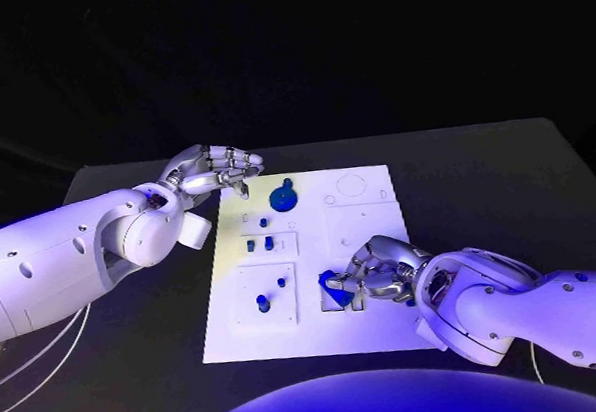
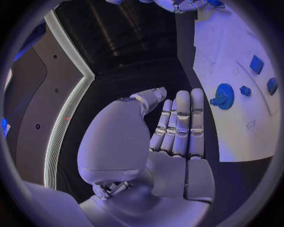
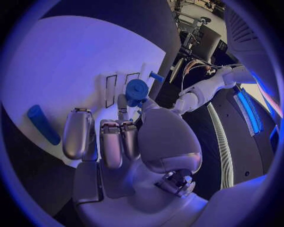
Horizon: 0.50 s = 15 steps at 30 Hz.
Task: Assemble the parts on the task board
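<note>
The white task board [image 1: 375, 243] lies in the middle of the black table. My right hand [image 1: 381, 271] hovers over its near part and pinches a blue round-headed part [image 3: 136, 90] between thumb and finger; the same part [image 1: 338, 288] shows at the fingertips. A blue cylinder [image 3: 42, 124] lies on the board beside that hand. My left hand [image 1: 213, 171] hangs at the board's far left corner, fingers side by side, holding nothing [image 2: 177, 137]. A blue gear-shaped part [image 1: 284, 200] [image 2: 224, 96] sits on the board just beside it.
Small blue pegs [image 1: 259, 243] stand near the board's left middle, and two more blue parts [image 1: 263, 303] lie in the near left plate. The board's near edge [image 1: 314, 350] is bare white. Black table [image 1: 499, 183] surrounds the board.
</note>
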Each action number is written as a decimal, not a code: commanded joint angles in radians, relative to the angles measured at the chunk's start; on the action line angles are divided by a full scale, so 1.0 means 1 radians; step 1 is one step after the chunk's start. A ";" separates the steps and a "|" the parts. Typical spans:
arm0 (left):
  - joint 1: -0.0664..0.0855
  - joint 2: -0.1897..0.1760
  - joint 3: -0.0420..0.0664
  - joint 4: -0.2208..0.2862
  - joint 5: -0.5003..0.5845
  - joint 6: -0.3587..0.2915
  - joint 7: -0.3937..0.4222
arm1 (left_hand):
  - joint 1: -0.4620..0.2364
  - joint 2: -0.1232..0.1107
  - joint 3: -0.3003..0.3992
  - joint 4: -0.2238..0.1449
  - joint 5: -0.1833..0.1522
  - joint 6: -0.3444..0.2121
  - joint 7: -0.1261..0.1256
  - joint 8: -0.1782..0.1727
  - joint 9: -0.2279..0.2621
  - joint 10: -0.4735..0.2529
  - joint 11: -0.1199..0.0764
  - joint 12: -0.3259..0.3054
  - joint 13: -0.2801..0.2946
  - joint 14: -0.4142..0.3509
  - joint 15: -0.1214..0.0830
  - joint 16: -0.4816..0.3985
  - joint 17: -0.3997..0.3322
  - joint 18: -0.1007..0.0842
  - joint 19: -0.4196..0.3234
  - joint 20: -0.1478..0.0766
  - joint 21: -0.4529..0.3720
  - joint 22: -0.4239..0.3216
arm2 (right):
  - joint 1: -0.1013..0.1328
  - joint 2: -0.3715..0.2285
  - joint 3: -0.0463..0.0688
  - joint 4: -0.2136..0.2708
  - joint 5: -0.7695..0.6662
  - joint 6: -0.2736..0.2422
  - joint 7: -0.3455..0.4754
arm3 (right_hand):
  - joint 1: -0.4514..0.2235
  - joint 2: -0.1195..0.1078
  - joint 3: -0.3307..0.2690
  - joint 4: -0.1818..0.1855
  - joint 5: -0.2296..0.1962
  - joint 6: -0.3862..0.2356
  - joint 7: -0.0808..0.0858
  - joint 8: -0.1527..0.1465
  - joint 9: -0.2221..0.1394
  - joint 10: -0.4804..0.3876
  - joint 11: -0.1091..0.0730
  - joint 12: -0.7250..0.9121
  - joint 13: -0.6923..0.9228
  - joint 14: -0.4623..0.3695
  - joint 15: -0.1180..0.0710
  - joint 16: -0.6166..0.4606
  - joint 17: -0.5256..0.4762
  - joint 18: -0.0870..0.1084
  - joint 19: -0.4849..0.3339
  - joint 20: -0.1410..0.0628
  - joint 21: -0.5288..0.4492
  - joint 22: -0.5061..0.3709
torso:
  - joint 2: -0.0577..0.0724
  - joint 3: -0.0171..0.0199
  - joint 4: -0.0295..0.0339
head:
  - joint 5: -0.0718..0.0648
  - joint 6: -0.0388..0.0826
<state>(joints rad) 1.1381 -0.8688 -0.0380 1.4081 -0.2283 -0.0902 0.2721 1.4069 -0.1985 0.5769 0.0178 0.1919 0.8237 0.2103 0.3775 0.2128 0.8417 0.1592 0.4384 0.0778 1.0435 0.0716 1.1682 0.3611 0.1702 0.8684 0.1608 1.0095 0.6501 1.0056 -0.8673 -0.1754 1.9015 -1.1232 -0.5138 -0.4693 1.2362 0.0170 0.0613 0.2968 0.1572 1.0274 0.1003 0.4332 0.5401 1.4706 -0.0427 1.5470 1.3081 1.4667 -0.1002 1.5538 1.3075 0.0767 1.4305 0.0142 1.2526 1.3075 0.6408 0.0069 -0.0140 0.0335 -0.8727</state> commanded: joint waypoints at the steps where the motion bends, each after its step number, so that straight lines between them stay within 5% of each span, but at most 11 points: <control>1: 0.000 0.000 0.001 0.004 0.003 0.014 0.005 | -0.005 0.006 0.000 -0.007 0.005 -0.009 0.006 0.003 -0.001 -0.007 -0.003 0.004 0.000 -0.009 0.001 0.006 0.000 0.015 -0.006 0.004 0.002 0.000 | -0.001 -0.001 0.000 0.002 -0.014 -0.016 -0.003 | 0.005 -0.002 0.018 -0.014 0.002 0.099 -0.086 0.004 0.015 0.093 -0.011 0.003 0.247 0.091 -0.006 0.003 0.190 -0.007 0.003 -0.005 0.006 0.087 | 0.000 -0.0001 0.0006 | 0.002 0.000; 15: 0.000 -0.002 0.001 0.004 0.002 0.014 0.005 | -0.005 0.006 0.000 -0.007 0.005 -0.009 0.006 0.003 -0.001 -0.007 -0.003 0.004 0.000 -0.009 0.001 0.006 0.000 0.015 -0.006 0.004 0.002 0.000 | -0.001 0.001 0.000 -0.004 -0.028 0.005 -0.027 | -0.008 -0.009 0.013 -0.006 0.000 0.099 -0.083 0.004 0.016 0.092 -0.009 0.001 0.246 0.091 -0.006 0.003 0.189 -0.007 0.002 -0.006 0.002 0.086 | -0.001 -0.0006 0.0000 | 0.002 0.000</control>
<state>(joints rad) 1.1381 -0.8716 -0.0380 1.4096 -0.2286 -0.0902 0.2718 1.4069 -0.1985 0.5769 0.0178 0.1919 0.8237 0.2103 0.3775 0.2129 0.8417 0.1592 0.4384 0.0778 1.0435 0.0716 1.1682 0.3611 0.1702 0.8684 0.1609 1.0095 0.6502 1.0055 -0.8675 -0.1752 1.8974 -1.1334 -0.5240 -0.4832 1.2402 0.0035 0.0751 0.2886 0.1624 1.1299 0.0164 0.4410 0.5558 1.4635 -0.0538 1.5480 1.3076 1.4647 -0.1027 1.5537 1.3073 0.0767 1.4305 0.0142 1.2526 1.3073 0.6402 0.0064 -0.0136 0.0351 -0.8727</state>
